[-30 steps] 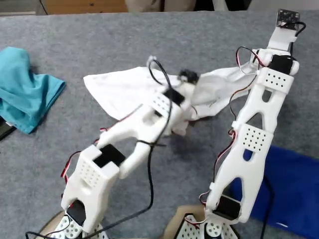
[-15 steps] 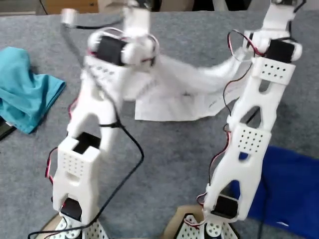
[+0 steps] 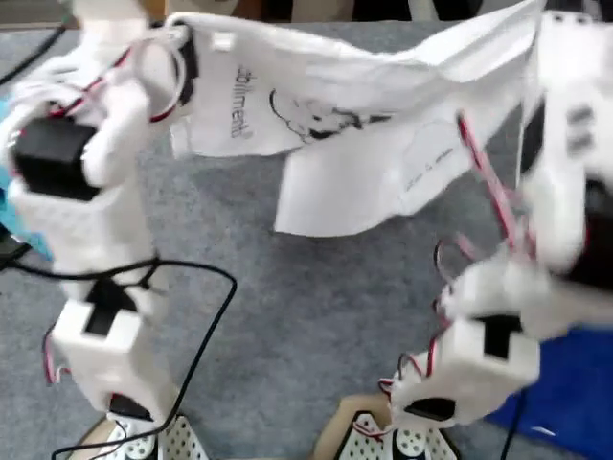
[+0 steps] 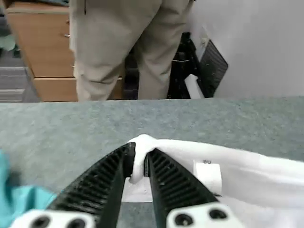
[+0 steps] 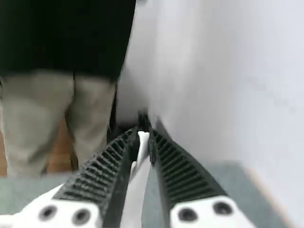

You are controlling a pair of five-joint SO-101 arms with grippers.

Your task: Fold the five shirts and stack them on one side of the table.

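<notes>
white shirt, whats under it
Grey table shows below the white shirt, held up by the left gripper and right gripper. Table behind the hanging cloth is bare.

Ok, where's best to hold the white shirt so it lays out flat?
Probably its upper edge, one end per pincer, coming in from the arms' side. The white shirt hangs stretched between the left pincer, shut on a fold beside the tag, and the right pincer, with the rest drooping free below.

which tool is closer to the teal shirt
Left. The left tool grips the white shirt close by the teal shirt; the right tool grips the shirt's other end, across the table from it.
</notes>
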